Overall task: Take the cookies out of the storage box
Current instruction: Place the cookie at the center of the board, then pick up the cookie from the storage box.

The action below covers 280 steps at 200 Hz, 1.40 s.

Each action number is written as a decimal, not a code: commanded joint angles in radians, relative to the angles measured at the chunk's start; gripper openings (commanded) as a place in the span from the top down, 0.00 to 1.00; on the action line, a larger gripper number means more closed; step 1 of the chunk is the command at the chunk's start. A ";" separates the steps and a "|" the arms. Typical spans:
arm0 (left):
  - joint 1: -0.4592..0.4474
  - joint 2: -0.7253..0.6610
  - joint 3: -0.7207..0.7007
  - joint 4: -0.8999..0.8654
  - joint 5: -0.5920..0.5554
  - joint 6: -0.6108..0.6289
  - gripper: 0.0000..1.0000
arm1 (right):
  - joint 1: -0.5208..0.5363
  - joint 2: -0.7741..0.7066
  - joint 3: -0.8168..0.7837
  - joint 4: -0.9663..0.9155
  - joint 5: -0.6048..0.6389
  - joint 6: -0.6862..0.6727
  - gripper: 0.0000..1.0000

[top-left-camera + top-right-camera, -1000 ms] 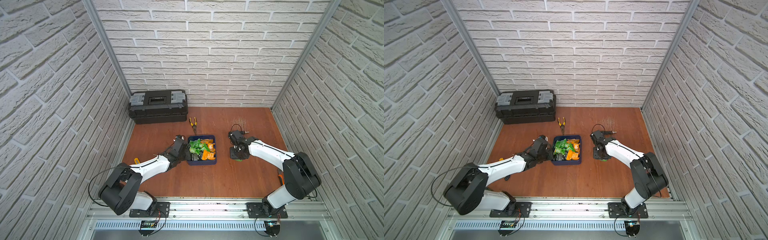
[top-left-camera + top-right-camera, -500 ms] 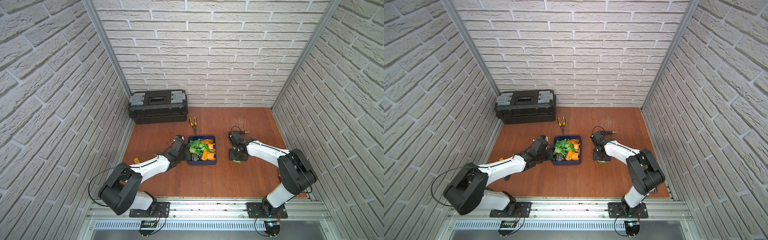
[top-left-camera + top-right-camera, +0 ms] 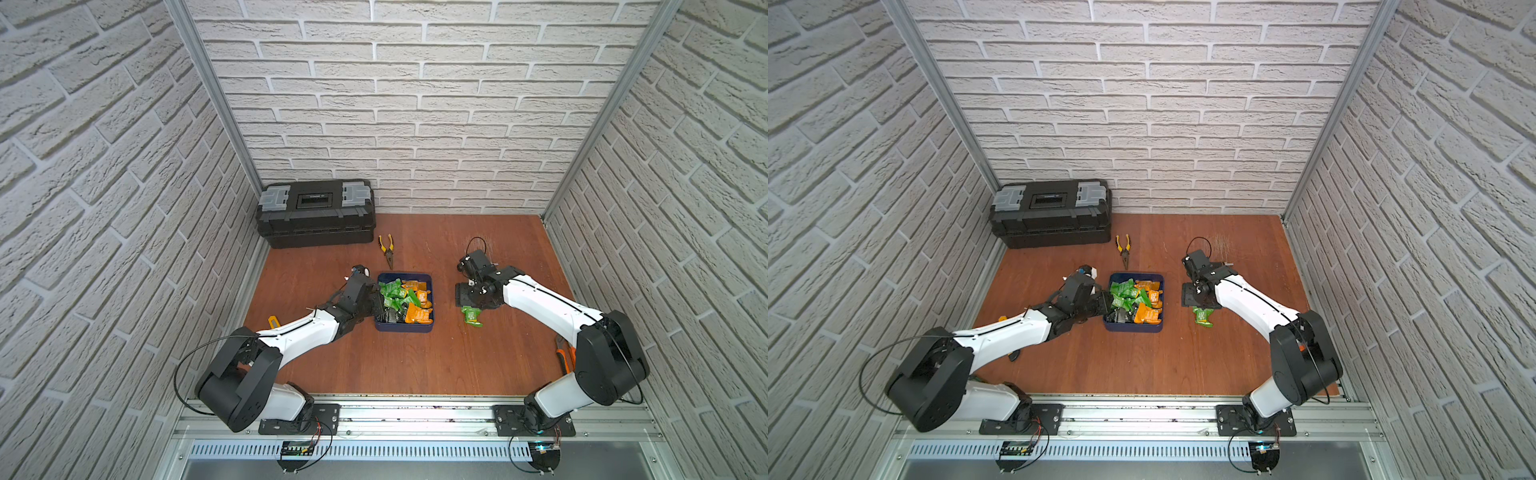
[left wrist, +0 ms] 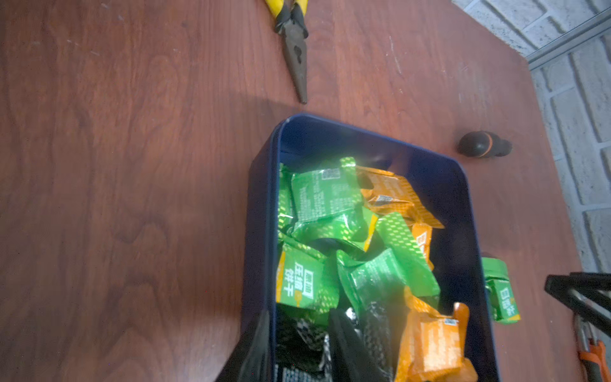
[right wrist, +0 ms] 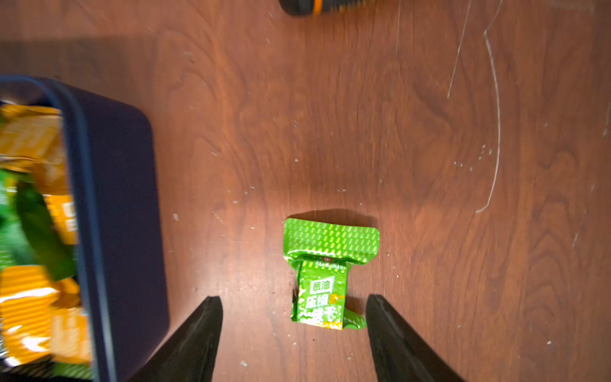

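The storage box [image 3: 404,331], a shallow navy tray, sits mid-table and holds several green, orange and black cookies [image 3: 405,297] in a heap [image 4: 330,205]. My left gripper [image 3: 376,305] is at the box's left wall. Its jaws [image 4: 299,327] stand apart, one finger outside the wall and one inside among the black packets. One green cookie packet [image 3: 471,316] lies flat on the wood to the right of the box. My right gripper [image 5: 293,299] hovers open just over it, and its fingers do not touch the packet [image 5: 325,281].
A black toolbox [image 3: 316,214] stands at the back left, and yellow-handled pliers [image 3: 387,249] lie just behind the box. Orange-handled pliers [image 3: 565,357] lie under the right arm. A black handle with an orange ring [image 4: 484,148] rests behind the right gripper.
My right gripper has opened and let go of the green packet, which now lies on the table. My left gripper's jaws have parted at the box's wall.
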 commanded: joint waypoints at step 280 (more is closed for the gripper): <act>0.290 -0.344 -0.319 0.146 0.088 -0.267 0.65 | 0.343 0.387 0.462 -0.178 -0.045 -0.071 0.41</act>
